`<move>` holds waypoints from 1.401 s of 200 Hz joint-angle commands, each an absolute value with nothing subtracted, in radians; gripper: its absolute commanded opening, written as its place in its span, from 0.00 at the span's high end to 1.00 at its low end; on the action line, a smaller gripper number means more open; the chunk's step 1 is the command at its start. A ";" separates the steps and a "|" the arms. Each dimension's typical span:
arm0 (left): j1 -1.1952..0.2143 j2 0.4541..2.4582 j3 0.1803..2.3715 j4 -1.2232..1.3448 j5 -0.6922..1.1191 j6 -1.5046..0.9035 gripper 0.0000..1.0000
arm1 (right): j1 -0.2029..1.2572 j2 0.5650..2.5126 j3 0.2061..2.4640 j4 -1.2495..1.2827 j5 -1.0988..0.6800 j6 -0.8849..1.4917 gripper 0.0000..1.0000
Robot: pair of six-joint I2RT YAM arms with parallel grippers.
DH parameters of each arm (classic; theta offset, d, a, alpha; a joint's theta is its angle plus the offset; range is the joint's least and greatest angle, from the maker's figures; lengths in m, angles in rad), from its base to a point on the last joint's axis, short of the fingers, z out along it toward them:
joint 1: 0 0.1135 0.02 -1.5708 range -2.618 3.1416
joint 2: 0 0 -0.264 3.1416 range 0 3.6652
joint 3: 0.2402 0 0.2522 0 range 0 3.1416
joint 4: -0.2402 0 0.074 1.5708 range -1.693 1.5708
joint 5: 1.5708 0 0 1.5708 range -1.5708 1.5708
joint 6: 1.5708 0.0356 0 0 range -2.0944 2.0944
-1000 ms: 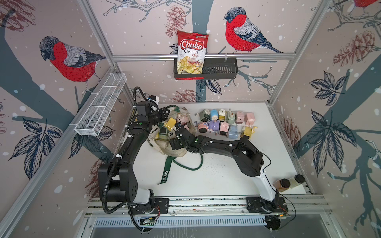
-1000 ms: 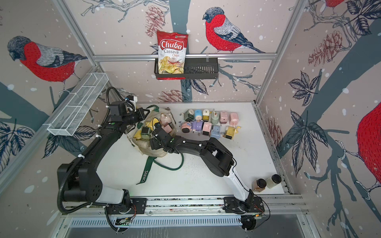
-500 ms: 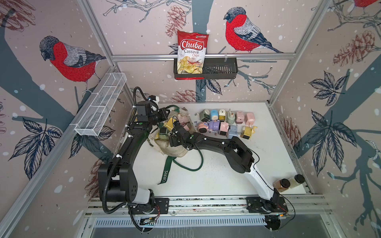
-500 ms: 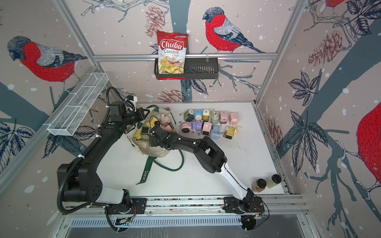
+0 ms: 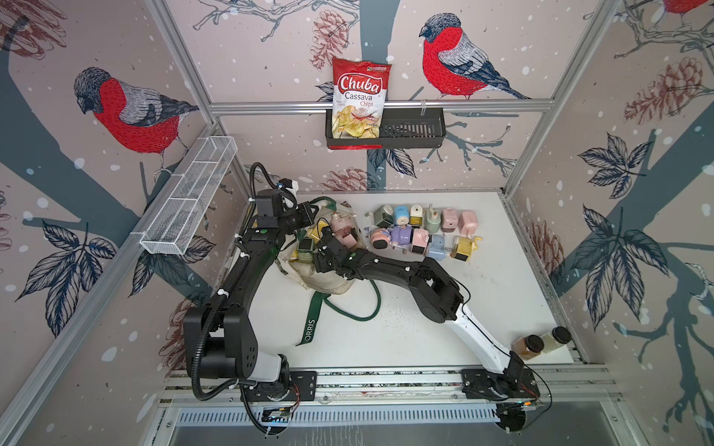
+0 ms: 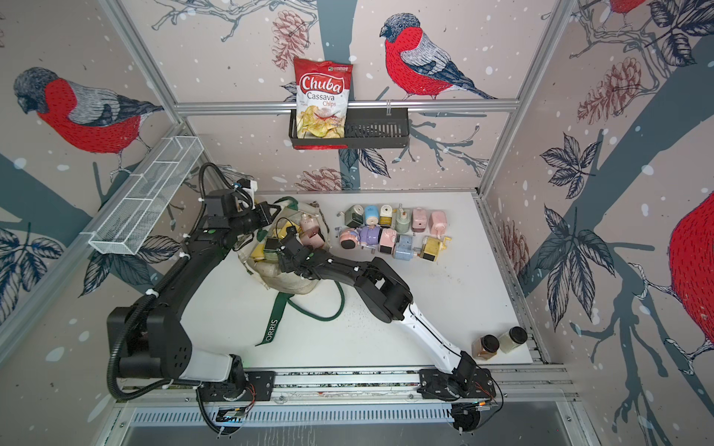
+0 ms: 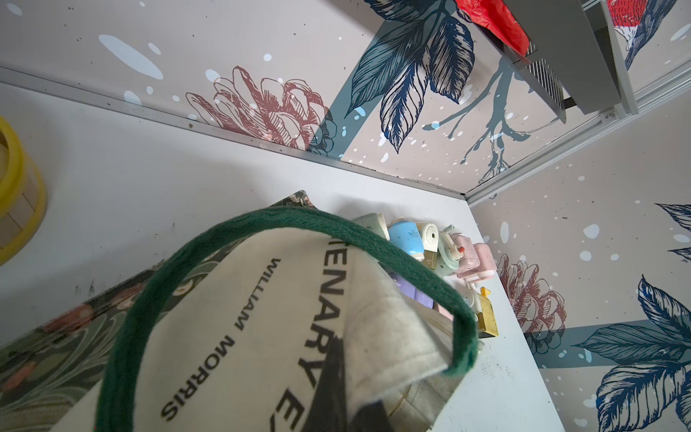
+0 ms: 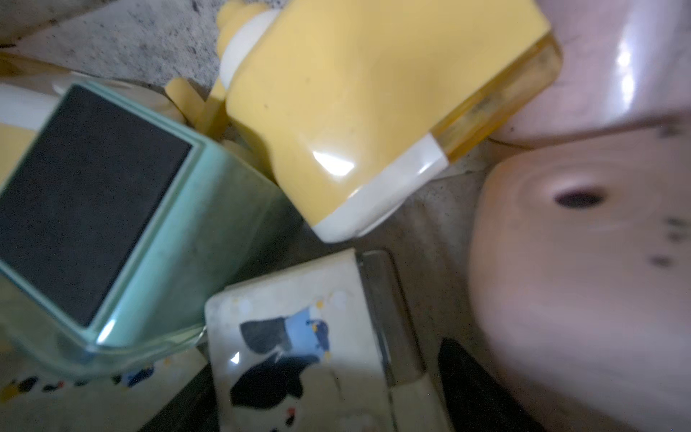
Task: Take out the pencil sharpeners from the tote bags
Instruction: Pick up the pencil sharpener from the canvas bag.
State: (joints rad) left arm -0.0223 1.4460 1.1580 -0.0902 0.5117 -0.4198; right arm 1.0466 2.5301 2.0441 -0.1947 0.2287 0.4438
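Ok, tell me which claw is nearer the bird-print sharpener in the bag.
Right. The right claw straddles the sharpener inside the bag; the left claw pinches its rim, farther off.

The tote bag (image 5: 328, 276) lies at the back left of the worktop (image 5: 425, 328), its strap (image 5: 311, 328) trailing frontward. Inside it sit pencil sharpeners (image 5: 342, 231), my right pincer (image 5: 321, 240) among them; my left pincer (image 5: 312, 217) is at its rear rim. Just right of the bag, more sharpeners (image 5: 423, 231) stand in two rows. Two jars (image 5: 541, 343) are at the front right corner. A chips bag (image 5: 359, 100) sits in the back-wall shelf (image 5: 417, 131).
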 commanded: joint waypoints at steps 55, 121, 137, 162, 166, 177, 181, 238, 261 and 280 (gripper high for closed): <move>-0.020 1.445 1.165 -0.081 0.502 -0.417 1.00 | 1.070 2.525 2.044 -0.282 0.281 0.388 0.41; -0.021 1.443 1.164 -0.083 0.500 -0.414 1.00 | 1.100 2.339 1.854 -0.143 0.259 0.339 0.48; -0.020 1.445 1.164 -0.083 0.499 -0.413 1.00 | 1.102 2.300 1.812 -0.122 0.252 0.341 0.49; -0.021 1.445 1.165 -0.084 0.499 -0.414 1.00 | 1.105 2.254 1.765 -0.106 0.247 0.338 0.49; -0.021 1.445 1.165 -0.084 0.500 -0.414 1.00 | 1.105 2.248 1.758 -0.107 0.248 0.338 0.49; -0.021 1.445 1.166 -0.084 0.499 -0.413 1.00 | 1.107 2.224 1.738 -0.100 0.251 0.335 0.49; -0.021 1.445 1.164 -0.084 0.499 -0.414 1.00 | 1.106 2.216 1.730 -0.096 0.253 0.334 0.49; -0.021 1.445 1.164 -0.086 0.499 -0.413 1.00 | 1.114 2.095 1.610 -0.040 0.250 0.311 0.50; -0.021 1.445 1.166 -0.086 0.497 -0.413 1.00 | 1.115 2.046 1.565 -0.024 0.262 0.300 0.50; -0.021 1.445 1.164 -0.086 0.496 -0.414 1.00 | 1.114 2.003 1.524 -0.013 0.268 0.293 0.50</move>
State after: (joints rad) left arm -0.0227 1.4460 1.1584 -0.0906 0.4976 -0.4191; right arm 1.1107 2.0499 1.5578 -0.0673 0.2539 0.3138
